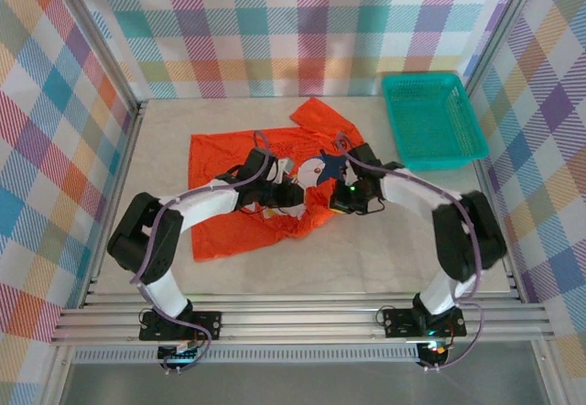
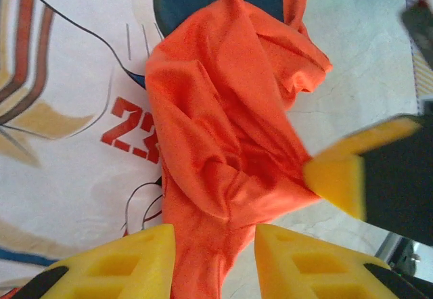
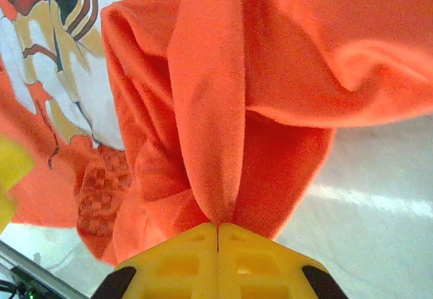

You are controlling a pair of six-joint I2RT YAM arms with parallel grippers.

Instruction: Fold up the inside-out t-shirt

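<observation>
- The right claw (image 3: pixel 218 226) has its yellow jaws pressed tight together. They pinch the near end of a raised ridge of the inside-out t-shirt (image 3: pixel 210 109).
- That ridge runs straight away from the tips, and loose orange-red folds hang on both sides of it.
- The left claw (image 2: pixel 213 262) has its yellow jaws apart. A bunched strip of the shirt runs between them, lying against the jaw on the left of that wrist view. There is an open gap beside the other jaw.
- In the left wrist view, one yellow finger (image 2: pixel 338 170) of the right claw touches the edge of the same bunch, just past the left claw.
- From above, both claws sit low over the middle of the shirt. The left claw (image 1: pixel 286 194) is just to the left of the right claw (image 1: pixel 343 196), with gathered cloth between them.
- The shirt's print (image 2: pixel 74 109) faces up beside the bunch. It is white with dark blue, tan lines and red digits.
- The shirt lies on the pale desk (image 1: pixel 412 249), left of centre. Its left part is spread fairly flat, the middle is crumpled, and one corner points toward the back.
- A teal basket (image 1: pixel 430 116) stands at the back right of the desk, near that corner but not touching it.
- Pastel plaid walls (image 1: pixel 275 20) surround the desk on three sides.
</observation>
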